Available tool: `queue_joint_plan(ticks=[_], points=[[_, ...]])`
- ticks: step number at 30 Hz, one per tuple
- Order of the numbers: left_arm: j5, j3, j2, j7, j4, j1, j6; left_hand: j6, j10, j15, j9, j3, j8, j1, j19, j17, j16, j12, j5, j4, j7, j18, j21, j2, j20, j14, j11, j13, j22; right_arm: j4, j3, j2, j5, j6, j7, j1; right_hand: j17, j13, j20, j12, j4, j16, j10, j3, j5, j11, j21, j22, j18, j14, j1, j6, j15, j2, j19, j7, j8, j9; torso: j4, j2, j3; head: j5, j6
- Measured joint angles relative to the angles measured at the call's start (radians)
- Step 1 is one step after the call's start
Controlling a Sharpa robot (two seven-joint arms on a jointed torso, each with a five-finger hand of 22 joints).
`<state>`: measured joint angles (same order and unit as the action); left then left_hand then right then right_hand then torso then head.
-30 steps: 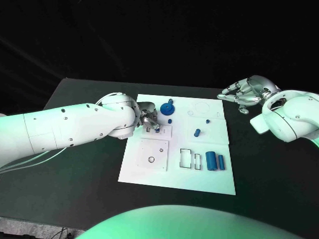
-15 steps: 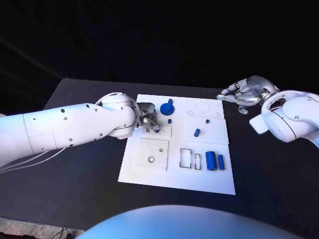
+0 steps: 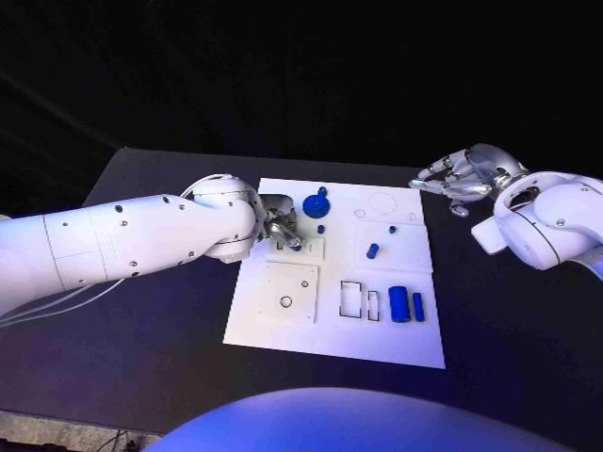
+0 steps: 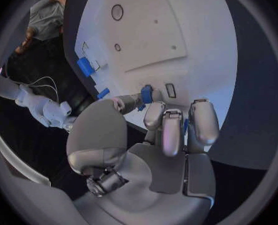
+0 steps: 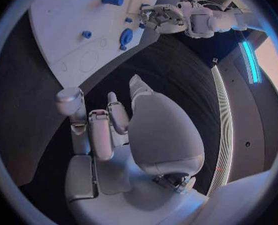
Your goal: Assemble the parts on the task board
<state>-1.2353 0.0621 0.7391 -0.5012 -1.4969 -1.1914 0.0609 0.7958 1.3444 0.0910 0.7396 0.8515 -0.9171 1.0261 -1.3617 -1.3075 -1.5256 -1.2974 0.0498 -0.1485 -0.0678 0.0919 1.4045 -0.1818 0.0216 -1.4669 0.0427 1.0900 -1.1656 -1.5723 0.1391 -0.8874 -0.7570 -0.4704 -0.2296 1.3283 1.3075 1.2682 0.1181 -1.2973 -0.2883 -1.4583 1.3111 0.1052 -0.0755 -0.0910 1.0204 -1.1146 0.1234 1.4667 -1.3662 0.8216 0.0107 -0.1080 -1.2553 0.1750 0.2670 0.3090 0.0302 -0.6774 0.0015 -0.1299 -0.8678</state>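
over the white board, left hand pinching a small blue piece above its surface. beyond the board's far right corner, right hand hovering off the table, fingers loosely curled, holding nothing.

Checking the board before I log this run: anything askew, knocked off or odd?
Nothing stands out. The task board lies flat on the table, and the loose blue parts lie on it, none off the edge. The left hand holds a small blue part over the board; the right hand hangs beside the board, holding nothing.
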Motion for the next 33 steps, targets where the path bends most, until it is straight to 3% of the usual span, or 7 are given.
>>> queue_joint_plan(ticks=[6,7,11,14,18,27,33], points=[[0.001,0.0,0.0,0.0,0.001,0.0,0.002,0.0,0.0,0.0,0.003,0.002,0.0,-0.018,0.0,0.0,0.0,0.0,0.0,0.002,0.0,0.0,0.0,0.007,0.0,0.0,0.0,-0.001,0.0,0.0,0.0,0.0,0.0,0.0,0.0,0.0,0.0,0.0,0.0,0.0,0.0,0.0,0.0,0.0,0.0,0.0,0.0,0.0,0.0,0.0,0.0,0.0,0.0,0.0,0.0,0.0,0.0,0.0,0.0,0.0,-0.0003,0.0,0.0],[0.001,0.0,0.0,0.0,0.001,0.0,0.003,0.0,0.0,0.0,0.008,0.032,0.0,-0.029,0.0,0.0,0.0,0.0,-0.002,0.032,0.0,0.0,0.0,0.003,0.0,0.0,0.0,-0.002,0.0,0.0,0.0,0.0,0.0,0.0,0.0,0.0,0.0,0.0,0.0,0.0,0.0,0.0,0.0,0.0,0.0,0.0,0.0,0.0,0.0,0.0,0.0,0.0,0.0,0.0,0.0,0.0,0.0,0.0,0.0,0.0,-0.0003,0.0,0.0],[0.002,-0.001,-0.001,0.0,0.003,0.0,0.004,0.002,0.0,0.0,0.013,0.033,0.0,-0.05,0.0,0.0,0.0,0.0,-0.003,0.033,0.002,0.0,0.0,0.005,0.0,0.0,0.0,-0.004,0.0,0.0,0.0,0.0,0.0,0.0,0.0,0.0,0.0,0.0,0.0,0.0,0.0,0.0,0.0,0.0,0.0,0.0,0.0,0.001,0.0,0.0,0.0,0.0,0.0,0.0,0.0,0.0,0.0,0.0,0.0001,0.0,-0.0001,0.0,-0.001],[0.002,-0.001,-0.001,0.0,0.004,0.0,0.005,0.006,0.0,0.0,0.058,0.02,0.0,-0.066,0.0,0.0,0.0,0.0,-0.003,0.02,0.006,0.0,0.0,0.008,0.0,0.0,0.0,-0.004,-0.002,0.0,0.0,0.0,0.0,0.0,0.0,0.0,0.0,0.0,0.0,0.0,0.0,0.0,0.0,0.0,0.0,0.0,0.0,0.001,0.0,0.0,0.0,-0.004,0.0,0.0,0.0,-0.004,0.0,0.0,0.0001,0.0,0.0001,0.0,-0.002],[0.003,-0.001,-0.001,-0.001,0.007,0.0,0.008,0.027,0.0,0.0,0.076,0.003,0.0,-0.08,-0.001,0.0,0.0,0.0,-0.003,0.003,0.027,0.0,0.0,0.004,-0.001,0.0,0.0,-0.005,-0.002,0.001,0.0,0.001,0.0,0.0,0.0,-0.001,0.0,0.0,0.0,0.0,0.0,0.0,0.0,0.0,0.0,0.0,0.0,0.001,0.0,0.0,0.0,-0.004,0.0,0.0,0.0,-0.004,0.0,0.001,0.0001,0.0,0.0003,0.0,-0.004],[0.004,-0.001,-0.002,-0.003,0.011,0.0,0.015,0.05,0.0,0.0,0.079,-0.017,0.0,-0.089,-0.002,0.0,0.0,0.0,-0.003,-0.017,0.05,0.0,0.0,0.003,-0.002,0.0,0.0,-0.006,-0.003,0.001,0.0,0.001,0.0,0.0,0.001,-0.001,0.0,0.0,0.0,0.0,0.0,0.0,0.0,0.0,0.0,0.0,0.0,0.001,0.0,0.0,0.0,-0.004,0.0,0.0,0.0,-0.004,0.0,0.001,0.0,0.0,0.0007,0.001,-0.005],[0.005,-0.001,-0.002,-0.003,0.012,-0.001,0.018,0.052,0.0,0.0,0.076,-0.023,0.0,-0.094,-0.002,0.0,0.0,0.0,-0.003,-0.023,0.052,0.0,0.0,-0.002,-0.002,0.0,0.0,-0.006,-0.003,0.002,0.0,0.001,0.0,0.0,0.001,-0.001,0.0,0.0,0.0,0.0,0.0,0.0,0.0,0.0,0.0,0.0,0.0,0.001,0.0,0.0,0.0,-0.004,0.0,0.0,0.0,-0.004,0.0,0.001,-0.0001,0.0,0.0003,0.001,-0.005]])
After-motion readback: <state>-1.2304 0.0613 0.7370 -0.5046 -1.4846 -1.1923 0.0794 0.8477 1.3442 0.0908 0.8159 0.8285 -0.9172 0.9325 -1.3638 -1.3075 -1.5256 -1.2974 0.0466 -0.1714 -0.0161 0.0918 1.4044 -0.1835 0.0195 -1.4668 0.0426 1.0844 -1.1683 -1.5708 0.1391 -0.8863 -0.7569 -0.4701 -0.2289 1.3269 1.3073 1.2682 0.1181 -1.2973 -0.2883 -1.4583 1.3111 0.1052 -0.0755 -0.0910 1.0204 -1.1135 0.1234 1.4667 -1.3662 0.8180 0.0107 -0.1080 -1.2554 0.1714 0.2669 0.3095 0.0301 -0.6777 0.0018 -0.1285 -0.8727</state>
